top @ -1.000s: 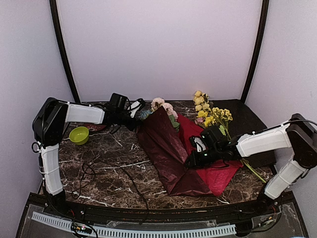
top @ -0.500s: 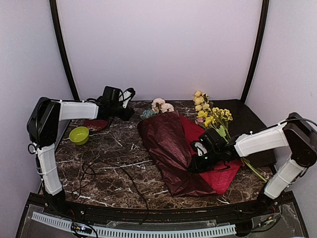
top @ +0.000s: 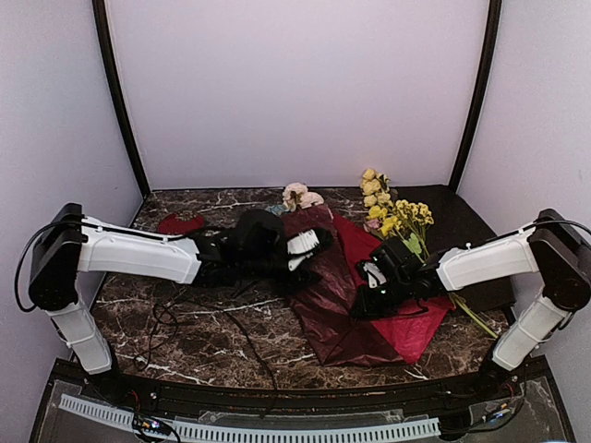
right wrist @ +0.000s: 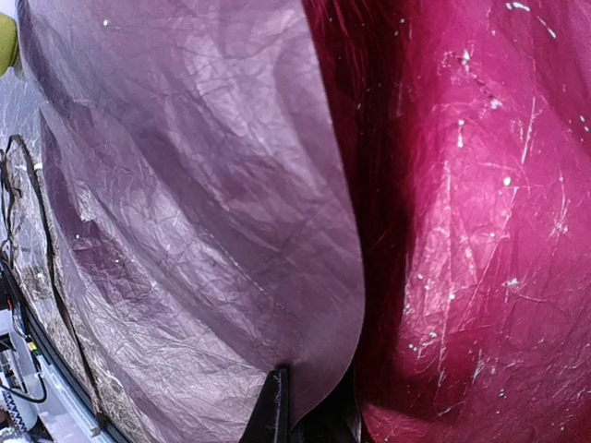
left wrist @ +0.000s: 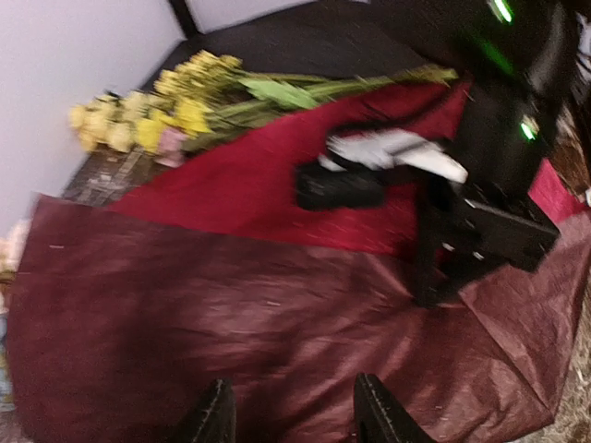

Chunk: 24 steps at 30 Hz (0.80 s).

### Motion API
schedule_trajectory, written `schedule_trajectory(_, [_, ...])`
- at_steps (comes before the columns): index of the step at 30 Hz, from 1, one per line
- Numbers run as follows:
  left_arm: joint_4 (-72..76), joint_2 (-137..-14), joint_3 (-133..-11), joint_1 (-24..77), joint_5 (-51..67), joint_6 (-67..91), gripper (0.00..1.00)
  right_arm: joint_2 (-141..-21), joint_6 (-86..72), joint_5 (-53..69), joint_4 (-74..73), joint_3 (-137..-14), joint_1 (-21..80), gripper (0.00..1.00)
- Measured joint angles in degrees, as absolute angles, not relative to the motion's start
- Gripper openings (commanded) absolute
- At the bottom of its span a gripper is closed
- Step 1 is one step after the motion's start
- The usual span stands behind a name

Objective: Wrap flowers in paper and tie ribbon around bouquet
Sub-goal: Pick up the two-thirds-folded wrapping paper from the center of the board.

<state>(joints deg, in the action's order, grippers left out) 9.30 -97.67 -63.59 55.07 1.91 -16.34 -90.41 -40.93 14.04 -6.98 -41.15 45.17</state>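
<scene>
The paper lies mid-table, its burgundy flap folded over its red face. Pink and white heads of the flowers stick out past its far edge; the stems are hidden under it. My left gripper hovers over the flap, open and empty, its fingertips spread above the burgundy sheet. My right gripper is shut on the flap's edge, the sheet pinched at its fingertip. The ribbon trails in loose loops on the marble at front left.
Yellow-blossomed stems lie at the back right, partly on the red sheet, and show in the left wrist view as yellow blossoms. A small red heart-shaped lump sits at the back left. My left forearm spans the left half of the table.
My left arm swung from the back left to over the paper and its gripper opened. The raised burgundy flap has dropped flat over the flowers. The green bowl is now hidden. The right gripper stayed put.
</scene>
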Motion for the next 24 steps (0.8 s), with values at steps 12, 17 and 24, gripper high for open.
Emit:
schedule_trajectory(12, [2.6,-114.9,-69.2,61.2,1.7,-18.4,0.43,-90.4,-43.2,13.3,-5.9,-40.9,45.2,0.08])
schedule_trajectory(17, [-0.2,-116.4,-71.5,61.7,2.3,-21.3,0.42,-88.6,-43.4,11.8,-8.1,-41.0,45.2,0.27])
schedule_trajectory(24, [-1.7,-116.5,-71.9,61.6,4.3,-23.6,0.41,-77.6,-44.3,6.5,-18.4,-41.2,42.5,0.62])
